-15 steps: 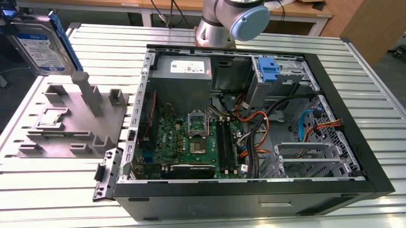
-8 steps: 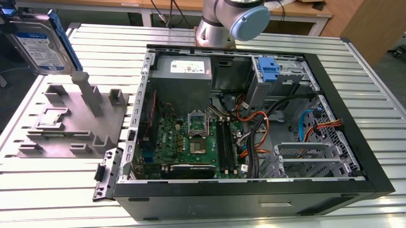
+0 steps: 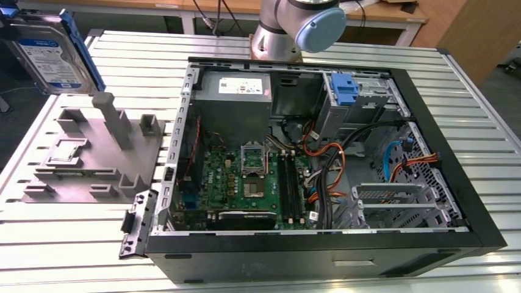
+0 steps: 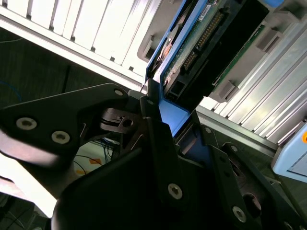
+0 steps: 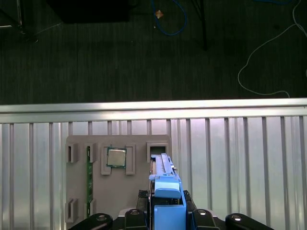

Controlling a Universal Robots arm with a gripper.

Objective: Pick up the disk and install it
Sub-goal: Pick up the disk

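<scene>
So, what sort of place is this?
Probably a robotics lab bench for computer assembly: an open computer case on a slatted metal table, a grey parts fixture, and a robot arm whose pincer holds the disk.

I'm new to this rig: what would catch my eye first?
The blue-framed disk hangs high at the exterior view's left, jaws clamped on its frame in both wrist views, over a grey holder tray. Beside it lies the open computer case, green board exposed.

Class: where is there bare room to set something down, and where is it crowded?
Exterior view: bare table at lower left, bordered by the grey fixture and computer case, and along that view's right edge. Cables crowd the case.
</scene>
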